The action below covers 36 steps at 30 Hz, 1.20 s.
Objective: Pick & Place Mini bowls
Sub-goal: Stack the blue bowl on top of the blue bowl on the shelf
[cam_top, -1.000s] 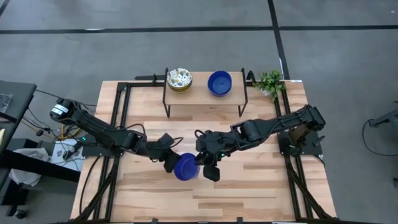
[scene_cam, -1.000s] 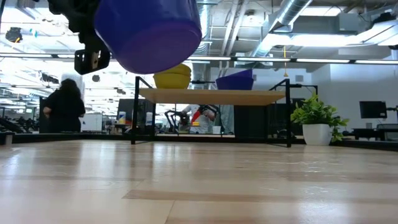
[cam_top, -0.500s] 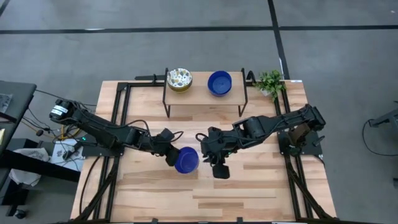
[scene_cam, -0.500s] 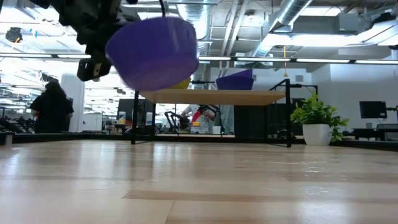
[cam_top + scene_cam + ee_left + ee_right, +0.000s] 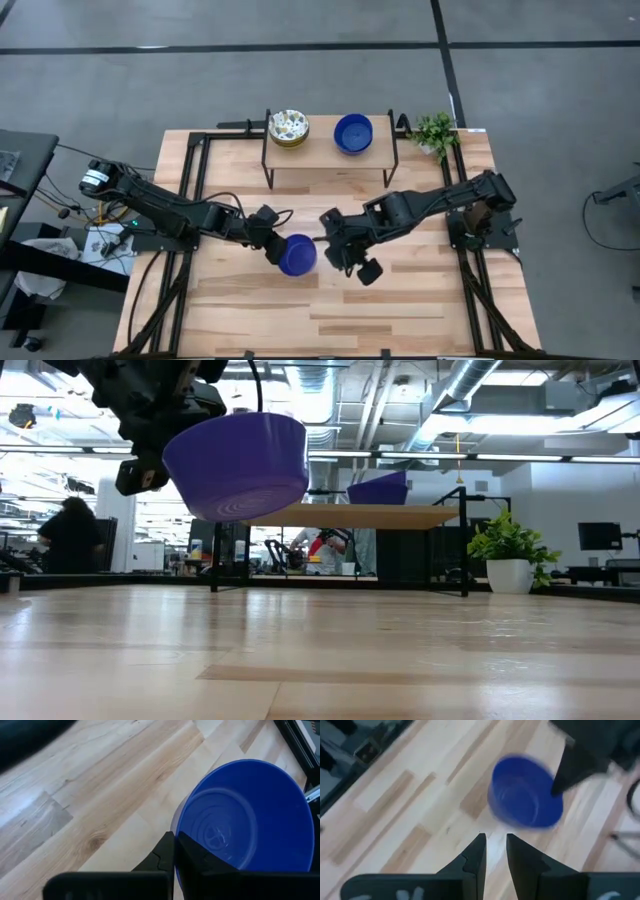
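Your left gripper (image 5: 272, 247) pinches the rim of a blue bowl (image 5: 298, 255) above the table (image 5: 420, 300). Your right gripper (image 5: 350, 262), just beside the bowl, is slightly open and empty.

left gripper (image 5: 278, 250) holds a blue bowl (image 5: 298, 256) at worktop (image 5: 420, 300) centre; right gripper (image 5: 352, 262) just at its 3 o'clock.

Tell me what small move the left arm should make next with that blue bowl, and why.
Probably hold it nearly still: the left gripper holds the blue bowl by its rim, clear of the table, and the right gripper is coming in to it.
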Tool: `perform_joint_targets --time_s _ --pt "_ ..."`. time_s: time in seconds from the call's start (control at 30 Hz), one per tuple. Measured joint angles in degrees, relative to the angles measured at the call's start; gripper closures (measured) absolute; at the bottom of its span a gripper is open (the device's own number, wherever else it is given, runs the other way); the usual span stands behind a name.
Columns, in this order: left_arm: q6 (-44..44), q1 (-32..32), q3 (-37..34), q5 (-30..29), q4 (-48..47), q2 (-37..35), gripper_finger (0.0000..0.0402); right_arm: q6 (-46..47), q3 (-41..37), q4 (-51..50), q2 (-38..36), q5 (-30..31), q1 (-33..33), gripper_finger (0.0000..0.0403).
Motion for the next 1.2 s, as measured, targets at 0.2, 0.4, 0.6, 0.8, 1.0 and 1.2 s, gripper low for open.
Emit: perform_joint_targets --time_s 0.2,0.4,0.6,0.8,1.0,1.2 --pt "-0.12 0.00 0.00 1.18 -0.01 0.00 0.0396 -0.32 0.06 4.62 2.73 0.24 0.21 0.0336" --pt "-0.12 -0.01 -0.31 1.47 -0.11 0.00 0.0396 0.45 0.00 5.38 3.67 0.13 0.54 0.0336" --pt "-0.12 0.00 -0.46 1.51 -0.38 0.00 0.0396 3.06 0.02 5.59 3.67 0.10 0.50 0.0336" --pt "0.12 0.01 -0.48 1.51 -0.36 0.00 0.0396 3.14 0.02 5.48 3.67 -0.03 0.46 0.0336" --pt "0.30 0.00 -0.48 1.49 -0.36 0.00 0.0396 3.08 0.02 5.80 3.67 -0.03 0.39 0.0336" --pt "0.31 0.00 -0.48 1.49 -0.36 0.00 0.0396 3.05 0.02 6.77 3.67 -0.01 0.28 0.0336"
